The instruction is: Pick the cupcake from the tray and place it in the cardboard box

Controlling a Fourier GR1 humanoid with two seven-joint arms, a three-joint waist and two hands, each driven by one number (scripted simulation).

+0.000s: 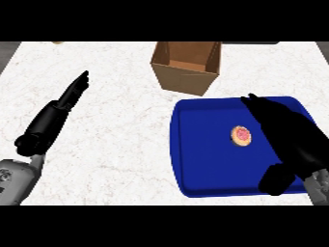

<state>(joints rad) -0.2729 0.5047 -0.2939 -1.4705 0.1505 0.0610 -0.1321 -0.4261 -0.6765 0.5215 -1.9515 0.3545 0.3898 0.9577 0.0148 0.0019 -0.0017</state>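
Here the cupcake sits on the blue tray, about at its middle, untouched. The right hand hangs over the tray's right part, just beside the cupcake, fingers stretched out and released, grasping nothing, thumb low near the tray's front edge. The box stands open beyond the tray's far left corner, near it. The left hand shows over the white desk at the left, fingers straight, well apart from the tray.
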